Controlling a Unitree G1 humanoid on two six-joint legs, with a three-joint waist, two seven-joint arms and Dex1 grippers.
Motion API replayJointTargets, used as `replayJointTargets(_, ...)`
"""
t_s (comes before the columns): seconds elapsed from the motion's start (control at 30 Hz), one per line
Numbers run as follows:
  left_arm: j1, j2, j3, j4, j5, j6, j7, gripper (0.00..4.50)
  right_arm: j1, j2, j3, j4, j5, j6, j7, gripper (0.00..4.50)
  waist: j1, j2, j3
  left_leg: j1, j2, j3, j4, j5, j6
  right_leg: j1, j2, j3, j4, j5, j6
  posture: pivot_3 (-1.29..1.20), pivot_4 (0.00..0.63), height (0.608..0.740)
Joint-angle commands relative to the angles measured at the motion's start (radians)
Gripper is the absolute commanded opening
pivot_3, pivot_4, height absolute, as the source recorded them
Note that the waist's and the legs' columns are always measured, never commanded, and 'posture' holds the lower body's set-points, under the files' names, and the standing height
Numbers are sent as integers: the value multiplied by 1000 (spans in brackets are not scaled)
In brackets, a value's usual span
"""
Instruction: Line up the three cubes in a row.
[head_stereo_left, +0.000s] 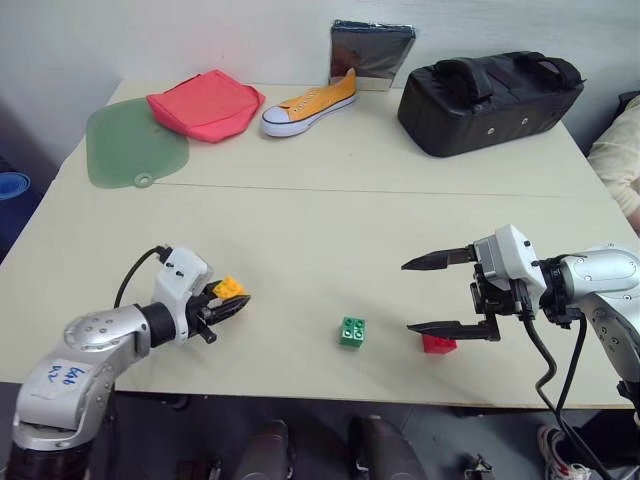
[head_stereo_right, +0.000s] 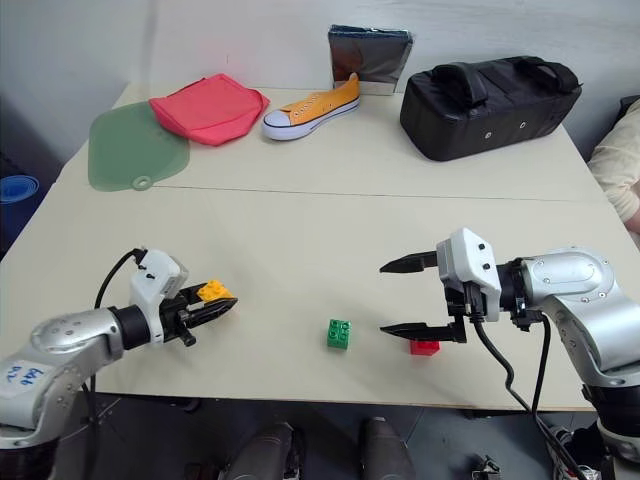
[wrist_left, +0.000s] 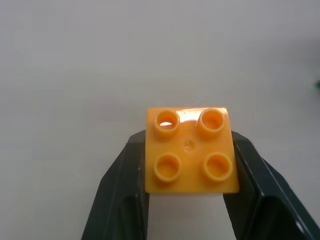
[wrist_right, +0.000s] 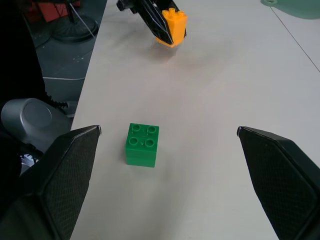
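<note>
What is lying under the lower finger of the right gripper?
A red cube sits on the table below the open right gripper; the finger covers part of its top.

Even, soft indoor light across the pale table (head_stereo_left: 330, 170), no harsh shadows. A faint shadow sits on the table under the yellow-orange brick (wrist_right: 172, 27). Up close, a small white glare spot shines on that brick's studded top, between 2 studs. The foil bag (head_stereo_left: 372, 50) shows dull reflections. Head views are sharp.

The red cube (head_stereo_left: 437, 344) sits partly hidden behind the right hand (head_stereo_left: 440, 295).
</note>
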Motion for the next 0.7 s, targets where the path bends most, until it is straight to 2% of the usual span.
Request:
replayJointTargets(0.03,-47,108,-53,65,-25,-160,-242,1524,-5,-11,-17,-31,3,-12,7,4500,0,0,0,0,0,0,0,0,0,0,0,0,0,0,0,0,150,740)
replayJointTargets(0.13,-108,193,-148,158,9,-301,-430,1524,0,-14,-21,-41,7,-6,7,4500,-1,0,0,0,0,0,-2,0,0,0,0,0,-1,0,0,0,150,740)
replayJointTargets(0.23,-216,212,-245,288,66,-429,-550,1524,17,-21,-29,-58,10,-1,4,4500,1,1,0,0,0,0,-3,0,0,0,0,-1,-2,0,0,0,150,740)
replayJointTargets(0.53,-342,183,-384,484,167,-637,-709,1524,114,-53,-97,-165,50,42,-26,4500,-2,1,0,-1,0,1,-4,0,1,-1,1,-1,-3,0,0,0,150,740)
replayJointTargets(0.7,-381,150,-420,567,223,-718,-724,1524,143,-62,-121,-188,56,51,-41,4500,1,0,0,-1,0,1,-3,1,2,-1,1,-1,-2,0,0,0,150,740)
